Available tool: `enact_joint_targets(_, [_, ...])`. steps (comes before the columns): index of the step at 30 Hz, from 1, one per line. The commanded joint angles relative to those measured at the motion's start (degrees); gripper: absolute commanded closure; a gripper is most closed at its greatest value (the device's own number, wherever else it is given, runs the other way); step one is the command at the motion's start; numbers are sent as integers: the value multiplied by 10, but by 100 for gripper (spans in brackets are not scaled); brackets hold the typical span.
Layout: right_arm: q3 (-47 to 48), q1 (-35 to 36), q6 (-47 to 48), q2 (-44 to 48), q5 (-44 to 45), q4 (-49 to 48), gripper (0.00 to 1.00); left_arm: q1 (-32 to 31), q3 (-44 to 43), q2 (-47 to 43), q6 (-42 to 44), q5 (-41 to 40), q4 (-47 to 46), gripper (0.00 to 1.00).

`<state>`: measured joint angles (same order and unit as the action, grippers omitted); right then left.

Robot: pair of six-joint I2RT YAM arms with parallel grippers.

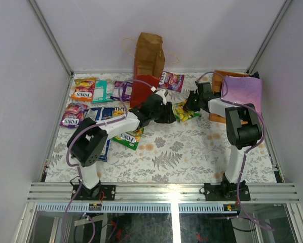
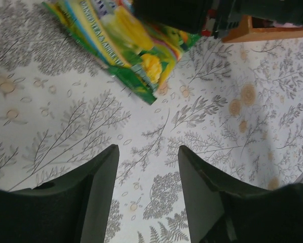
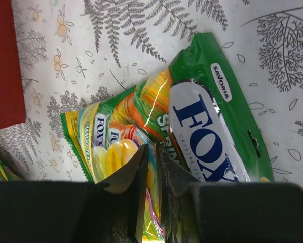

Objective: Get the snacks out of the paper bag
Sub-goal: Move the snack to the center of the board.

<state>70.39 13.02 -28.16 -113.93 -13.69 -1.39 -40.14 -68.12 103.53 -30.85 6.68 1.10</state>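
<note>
green fox's packet (image 3: 212, 126) slants across the tabletop (image 3: 273, 61), "savoria" end farthest from the right jaws.
right jaws nearly closed, pinching it; left jaws apart, empty.

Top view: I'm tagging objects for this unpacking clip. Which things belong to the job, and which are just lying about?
Job:
paper bag
green packet
purple packet
orange packet
teal pack
blue packs

Lying about:
lilac bag
wooden piece beneath it
</note>
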Motion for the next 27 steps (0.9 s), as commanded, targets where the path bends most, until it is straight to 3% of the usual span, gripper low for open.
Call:
enact_joint_targets(1, [-20, 1, -20, -8, -21, 1, 83, 0, -41, 39, -8, 35, -66, 52])
enact_joint_targets(13, [-49, -1, -23, -8, -24, -12, 85, -1, -98, 163, -49, 25, -72, 49])
enact_joint_targets(22, [-63, -1, -24, -4, -29, -20, 86, -2, -79, 163, -63, 9, -149, 49])
enact_joint_targets(27, [-65, -2, -27, -2, -34, -25, 86, -1, -96, 178, -61, -39, -107, 61])
